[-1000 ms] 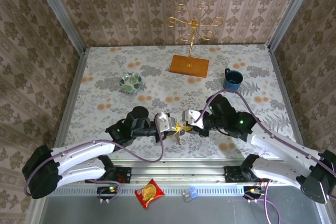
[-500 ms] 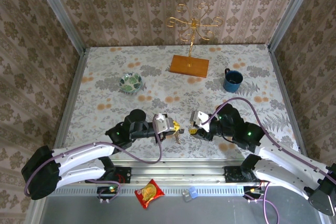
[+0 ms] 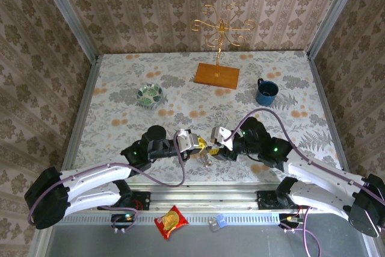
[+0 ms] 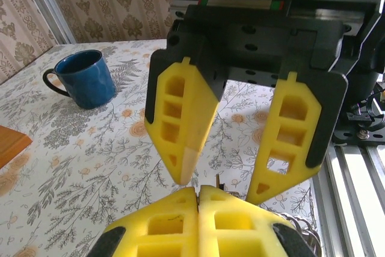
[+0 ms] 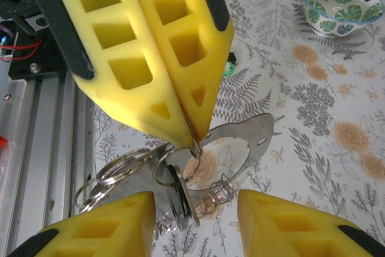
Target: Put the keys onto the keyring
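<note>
**Right gripper back at the key bunch, jaws spread wide**

Back in close after a brief retreat: right gripper [image 4: 221, 185] nose to nose again with the left gripper [image 5: 189, 133], jaws wider apart than a second ago and the hanging bunch between them. Left gripper unmoved over that second, jaws pressed shut on a thin wire loop of the keyring [image 5: 117, 173]. Dangling under that pinch: several metal rings, a flat silver tag [image 5: 243, 139] and the keys [image 3: 205, 157], too small and bunched for telling threaded from loose. Whole bunch hanging well above the table [image 3: 120, 124], between the two sets of fingers.

Likely meaning: a fresh approach for a new hold lower on the bunch, so threading judged unfinished.

Little room on the near side: front rail [image 3: 204, 198] close beside the hanging rings, with a red snack packet [image 3: 171, 221] down past it. Plenty of bare patterned tabletop toward the far side. Bowl [image 3: 150, 94], blue mug [image 3: 266, 91] and gold wire stand [image 3: 218, 58] all well apart from the work. Side walls well apart from both arms too.
</note>
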